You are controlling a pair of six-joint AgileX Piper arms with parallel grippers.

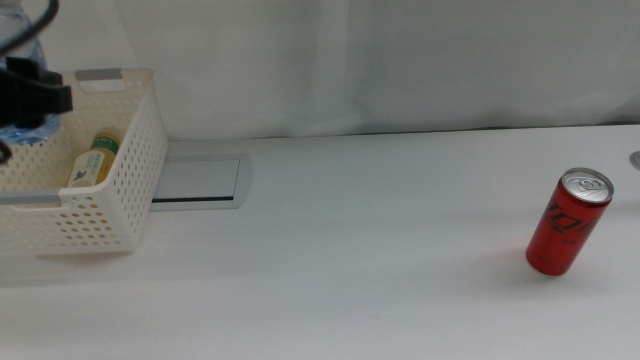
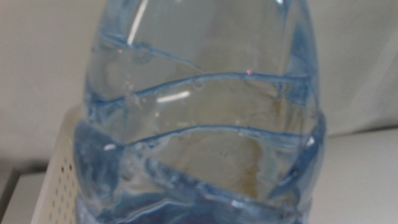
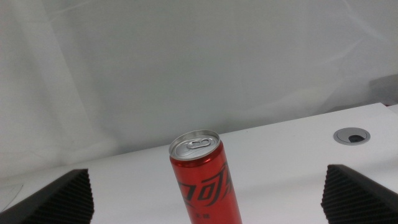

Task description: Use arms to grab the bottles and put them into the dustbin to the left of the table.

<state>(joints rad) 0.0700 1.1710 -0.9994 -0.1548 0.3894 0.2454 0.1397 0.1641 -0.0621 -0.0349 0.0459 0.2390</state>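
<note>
Your left gripper (image 1: 30, 95) shows as blocky black parts with a black cable (image 1: 40, 20) looping above; the right gripper's pads (image 3: 62, 198) are dark ribbed foam.

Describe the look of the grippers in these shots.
Left gripper: black, blocky parts, with a black cable looping above it. Right gripper: two dark jaws with a rough, foam-like texture and angled tips. No markings visible on either.

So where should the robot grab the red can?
Around its middle, from the side. The can stands upright, round and slim, and still sits ahead of the open right gripper pads, so squeezing the straight wall probably works best.
</note>
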